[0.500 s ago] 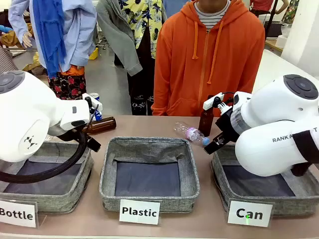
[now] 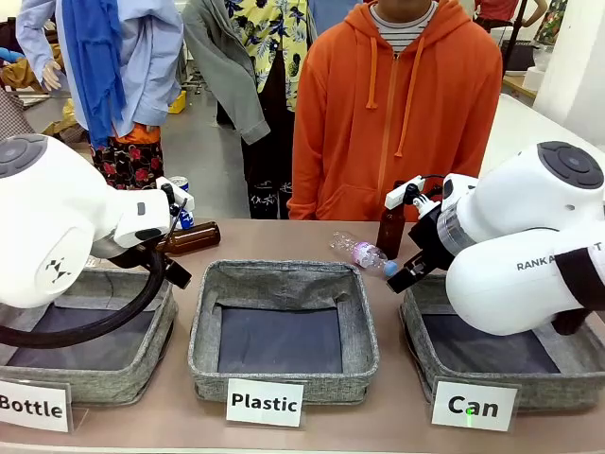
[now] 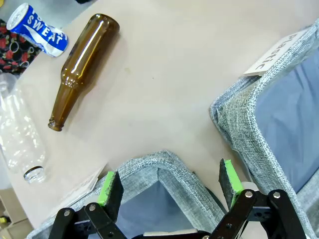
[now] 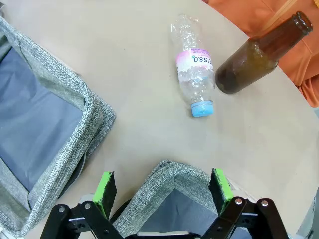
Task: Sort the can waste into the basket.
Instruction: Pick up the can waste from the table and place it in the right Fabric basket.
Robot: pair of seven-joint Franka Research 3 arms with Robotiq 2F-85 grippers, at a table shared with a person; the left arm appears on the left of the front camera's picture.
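A blue and white can (image 3: 37, 29) stands at the table's far edge in the left wrist view, beyond a lying brown bottle (image 3: 82, 67). In the front view this can (image 2: 181, 201) peeks out behind my left arm. The grey basket (image 2: 565, 390) with the "Can" sign (image 2: 473, 405) stands at the front right, and its near corner (image 4: 175, 175) shows in the right wrist view. My left gripper (image 3: 168, 183) hangs open over the corner of the "Bottle" basket (image 3: 160, 164), far from the can. Over the Can basket's corner, my right gripper (image 4: 162, 189) is open with nothing in it.
The "Plastic" basket (image 2: 284, 284) stands in the middle and the "Bottle" basket (image 2: 113, 378) at the left. A clear plastic bottle (image 4: 195, 74) lies beside an upright brown bottle (image 4: 259, 55). Another clear bottle (image 3: 20, 139) lies near the left. A person in orange (image 2: 397, 113) stands at the far side.
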